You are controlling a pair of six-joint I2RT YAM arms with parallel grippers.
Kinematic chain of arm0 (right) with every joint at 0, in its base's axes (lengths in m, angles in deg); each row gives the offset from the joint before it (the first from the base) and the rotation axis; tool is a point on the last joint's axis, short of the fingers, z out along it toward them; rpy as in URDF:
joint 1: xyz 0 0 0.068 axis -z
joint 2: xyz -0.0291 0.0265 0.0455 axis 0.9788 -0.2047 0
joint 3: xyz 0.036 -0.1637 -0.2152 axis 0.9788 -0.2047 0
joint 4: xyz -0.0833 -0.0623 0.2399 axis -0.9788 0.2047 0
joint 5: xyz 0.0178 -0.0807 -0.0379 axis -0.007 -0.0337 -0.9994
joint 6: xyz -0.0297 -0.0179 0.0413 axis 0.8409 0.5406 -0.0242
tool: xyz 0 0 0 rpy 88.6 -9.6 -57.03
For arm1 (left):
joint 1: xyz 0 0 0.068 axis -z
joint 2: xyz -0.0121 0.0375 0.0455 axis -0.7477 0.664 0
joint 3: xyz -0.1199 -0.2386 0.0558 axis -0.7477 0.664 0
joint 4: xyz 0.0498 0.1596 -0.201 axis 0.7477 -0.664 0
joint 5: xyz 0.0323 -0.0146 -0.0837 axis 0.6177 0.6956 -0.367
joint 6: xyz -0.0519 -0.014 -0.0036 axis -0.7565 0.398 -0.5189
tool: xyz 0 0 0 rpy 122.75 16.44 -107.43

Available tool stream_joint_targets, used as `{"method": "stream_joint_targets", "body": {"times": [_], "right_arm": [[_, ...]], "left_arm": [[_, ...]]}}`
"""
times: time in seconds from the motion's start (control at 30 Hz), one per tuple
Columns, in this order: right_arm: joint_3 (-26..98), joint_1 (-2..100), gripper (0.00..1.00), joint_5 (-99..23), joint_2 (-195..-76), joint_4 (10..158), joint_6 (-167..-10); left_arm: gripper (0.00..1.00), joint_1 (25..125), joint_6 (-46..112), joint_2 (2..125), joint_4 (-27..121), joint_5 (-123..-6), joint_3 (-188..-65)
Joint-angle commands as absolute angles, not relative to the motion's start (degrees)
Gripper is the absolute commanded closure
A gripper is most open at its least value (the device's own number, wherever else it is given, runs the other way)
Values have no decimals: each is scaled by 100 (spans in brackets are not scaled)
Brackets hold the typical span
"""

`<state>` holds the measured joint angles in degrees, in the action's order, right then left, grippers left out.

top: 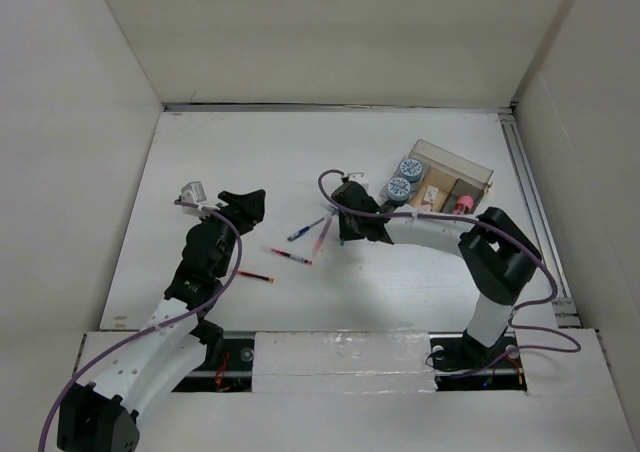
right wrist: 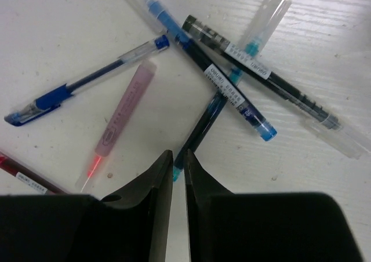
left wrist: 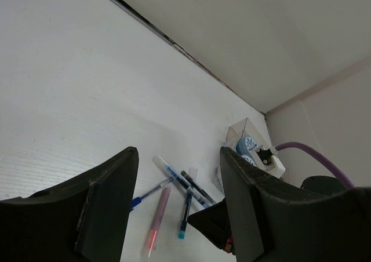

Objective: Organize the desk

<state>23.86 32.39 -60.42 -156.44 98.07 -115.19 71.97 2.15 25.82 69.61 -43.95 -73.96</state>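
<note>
On the white desk (top: 250, 152) several pens lie crossed in a loose pile (top: 312, 232). The right wrist view shows a blue pen (right wrist: 87, 82), a pink pen (right wrist: 122, 108), a teal pen (right wrist: 208, 117), a blue-ink pen (right wrist: 191, 47) and a black pen (right wrist: 261, 76). My right gripper (right wrist: 178, 155) is down at the pile (top: 344, 236), jaws almost together with the teal pen's tip between the fingertips. My left gripper (top: 250, 204) is open and empty, to the left of the pile, with the pens seen between its fingers (left wrist: 116, 181).
Two red pens (top: 290, 257) (top: 255, 275) lie apart nearer the front. A clear compartment tray (top: 470, 164) at the back right holds two blue tape rolls (top: 410, 168) and small items. Metal rails run along the right edge (top: 530, 192).
</note>
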Motion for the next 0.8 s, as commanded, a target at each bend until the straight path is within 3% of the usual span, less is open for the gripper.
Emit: {"method": "stream_joint_targets", "body": {"times": [0.0,0.27,0.4,0.77], "right_arm": [[2548,2933,80,-5968,-15367,9836,-11379],[2900,2546,64,-5291,-15499,9327,-10915],[2856,2615,52,-6036,-15525,9098,-10782],[3691,3732,53,-6134,-16166,9536,-10193]], "left_arm": [[45,7213,284,2498,7228,-4344,-7565],[46,7213,188,2287,7035,-3826,-7522],[46,7213,152,2181,7087,-3720,-7416],[46,7213,231,2225,7087,-3904,-7469]]}}
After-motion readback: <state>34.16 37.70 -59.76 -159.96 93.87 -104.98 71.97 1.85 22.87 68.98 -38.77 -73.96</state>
